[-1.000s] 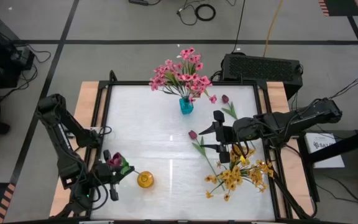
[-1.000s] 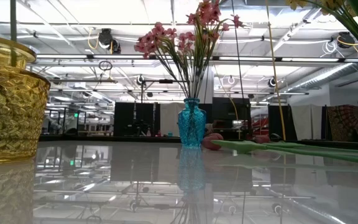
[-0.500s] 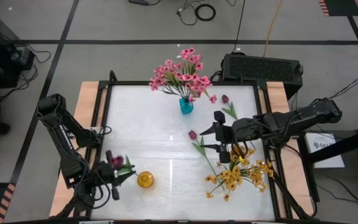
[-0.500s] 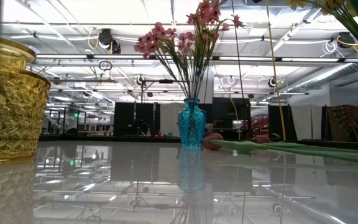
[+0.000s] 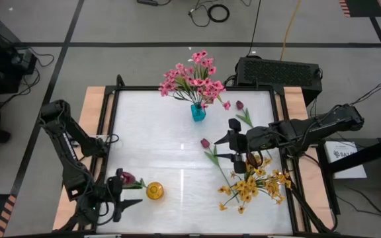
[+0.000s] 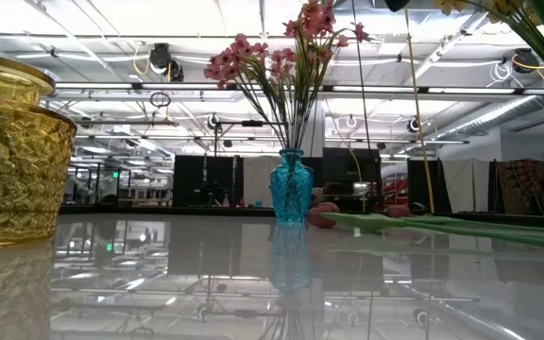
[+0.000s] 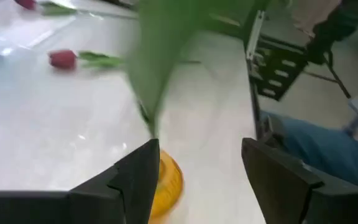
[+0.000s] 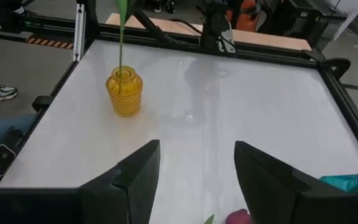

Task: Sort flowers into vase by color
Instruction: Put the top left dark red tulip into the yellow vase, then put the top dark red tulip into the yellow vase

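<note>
One maroon tulip (image 5: pixel 127 177) stands in my yellow vase (image 5: pixel 154 191), near left on the tabletop (image 5: pixel 164 139). Left gripper (image 5: pixel 119 200) fingers spread beside it; right gripper (image 5: pixel 232 145) fingers spread mid-right. Stems look light, bendy; I'd pinch mid-stem.

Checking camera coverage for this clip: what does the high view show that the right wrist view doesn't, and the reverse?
Only the high view shows the pink blossom spray in the blue glass vase, the yellow blossom spray, and the left claw open beside the vase. Only the right wrist view shows the right claw's dark fingers from behind, standing apart. Both show the ribbed yellow glass vase holding a green stem on the white table.
</note>
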Controlling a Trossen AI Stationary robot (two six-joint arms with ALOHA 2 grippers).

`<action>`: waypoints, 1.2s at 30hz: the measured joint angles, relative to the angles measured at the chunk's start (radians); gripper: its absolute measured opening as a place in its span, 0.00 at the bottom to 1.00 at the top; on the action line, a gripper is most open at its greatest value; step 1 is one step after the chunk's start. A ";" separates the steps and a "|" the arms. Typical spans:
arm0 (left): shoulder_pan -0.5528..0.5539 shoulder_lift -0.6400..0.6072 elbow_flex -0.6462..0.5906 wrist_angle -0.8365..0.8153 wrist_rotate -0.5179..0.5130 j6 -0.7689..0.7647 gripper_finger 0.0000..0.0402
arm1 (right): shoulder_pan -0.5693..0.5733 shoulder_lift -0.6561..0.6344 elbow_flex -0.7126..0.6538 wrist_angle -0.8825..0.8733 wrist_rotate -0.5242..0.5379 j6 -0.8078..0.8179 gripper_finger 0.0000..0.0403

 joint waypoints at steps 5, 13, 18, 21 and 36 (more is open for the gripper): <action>-0.038 0.000 0.000 0.012 0.039 -0.004 0.58 | 0.000 -0.081 0.000 -0.025 0.005 -0.006 0.49; -0.119 0.000 0.001 0.127 0.041 0.084 0.58 | 0.000 -0.268 0.000 -0.180 0.187 0.035 0.49; -0.165 0.000 0.001 0.323 0.044 0.314 0.58 | -0.002 -0.331 0.000 -0.303 0.319 0.082 0.49; -0.182 0.000 0.001 0.408 0.035 0.439 0.58 | -0.016 -0.353 0.000 -0.343 0.401 0.085 0.49; -0.029 0.028 0.001 0.643 -0.010 0.806 0.58 | -0.334 -0.383 -0.029 -0.370 0.460 0.058 0.49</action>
